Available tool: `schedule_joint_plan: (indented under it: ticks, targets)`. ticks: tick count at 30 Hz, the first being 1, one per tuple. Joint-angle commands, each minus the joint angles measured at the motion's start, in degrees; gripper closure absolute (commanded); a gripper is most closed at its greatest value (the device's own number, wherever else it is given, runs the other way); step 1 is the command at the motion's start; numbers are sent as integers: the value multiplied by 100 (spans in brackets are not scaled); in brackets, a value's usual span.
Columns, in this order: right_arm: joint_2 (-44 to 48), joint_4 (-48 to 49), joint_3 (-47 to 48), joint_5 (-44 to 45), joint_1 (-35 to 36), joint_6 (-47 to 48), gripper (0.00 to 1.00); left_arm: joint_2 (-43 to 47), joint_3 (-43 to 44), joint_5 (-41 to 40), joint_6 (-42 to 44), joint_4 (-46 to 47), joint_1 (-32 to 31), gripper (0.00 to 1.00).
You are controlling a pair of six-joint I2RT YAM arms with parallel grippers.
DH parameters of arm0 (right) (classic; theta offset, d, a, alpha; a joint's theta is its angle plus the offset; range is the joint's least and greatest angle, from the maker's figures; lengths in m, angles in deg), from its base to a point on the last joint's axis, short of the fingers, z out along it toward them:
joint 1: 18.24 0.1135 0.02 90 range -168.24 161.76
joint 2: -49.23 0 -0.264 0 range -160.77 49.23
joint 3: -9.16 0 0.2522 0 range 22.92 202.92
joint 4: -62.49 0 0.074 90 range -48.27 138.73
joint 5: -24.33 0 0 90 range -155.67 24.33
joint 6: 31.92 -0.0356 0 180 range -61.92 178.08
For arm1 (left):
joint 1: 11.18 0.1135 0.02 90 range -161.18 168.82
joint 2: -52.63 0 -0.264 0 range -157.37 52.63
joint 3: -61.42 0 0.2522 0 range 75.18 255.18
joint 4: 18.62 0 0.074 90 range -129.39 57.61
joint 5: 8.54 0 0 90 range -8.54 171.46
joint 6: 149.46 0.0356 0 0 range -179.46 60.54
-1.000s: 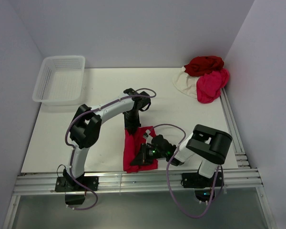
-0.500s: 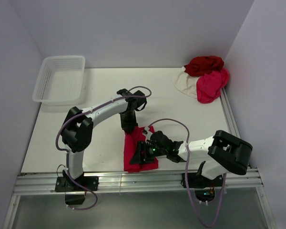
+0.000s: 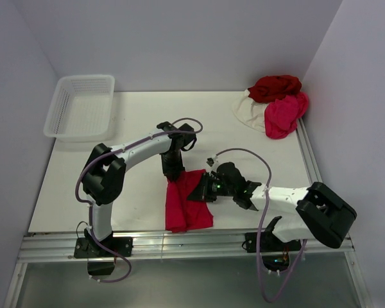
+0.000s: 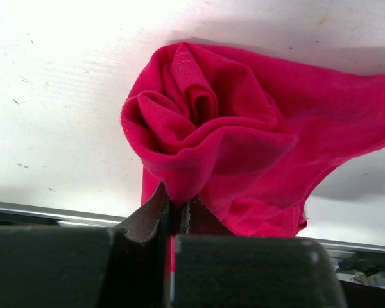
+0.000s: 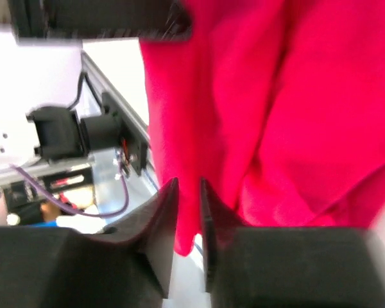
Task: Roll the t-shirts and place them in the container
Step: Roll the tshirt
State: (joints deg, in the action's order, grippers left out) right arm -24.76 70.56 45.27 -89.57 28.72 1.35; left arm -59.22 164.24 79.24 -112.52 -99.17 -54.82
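A bright crimson t-shirt (image 3: 183, 206) lies bunched near the table's front edge, its far end gathered into folds. My left gripper (image 3: 172, 176) is shut on that far end; in the left wrist view the jaws (image 4: 176, 206) pinch a fold of the bunched shirt (image 4: 244, 128). My right gripper (image 3: 197, 192) is over the shirt, holding nothing; in the right wrist view crimson fabric (image 5: 276, 109) lies beyond the nearly closed jaws (image 5: 188, 192). A dark red t-shirt (image 3: 274, 86), a pink-red one (image 3: 284, 114) and a whitish one (image 3: 248, 110) lie piled at the back right.
A white plastic mesh basket (image 3: 81, 106) stands at the back left. A metal rail (image 3: 179, 242) runs along the near edge and another along the right side (image 3: 312, 163). White walls close in the table on three sides.
My right arm has stretched out and carried its gripper away from the near edge, leaving the shirt's right edge where it lay. The left gripper shifted slightly left, still holding.
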Motion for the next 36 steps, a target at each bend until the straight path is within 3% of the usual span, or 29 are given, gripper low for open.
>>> schedule_joint_plan:
  ticks: [1, 3, 14, 18, 30, 36]
  targets:
    - [-88, 33, 164, -132, -362, 135, 89, 366, -29, 64, -64, 7, -4, 100]
    - [-420, 94, 365, -246, -468, 153, 100, 366, -11, 55, -73, -1, -4, 100]
    - [-1872, 621, 1403, -422, -583, -154, 100, 427, 33, 64, -56, -63, -4, 100]
    - [-2250, 235, 1790, -142, -591, -75, 100, 471, 42, 55, -73, -63, -4, 100]
    - [-3208, 761, 2168, -185, -600, -382, 100, 393, 393, 125, 15, -45, -92, 100]
    - [-3384, 587, 2353, -203, -600, -269, 100, 94, 543, 169, 94, 77, -207, 99]
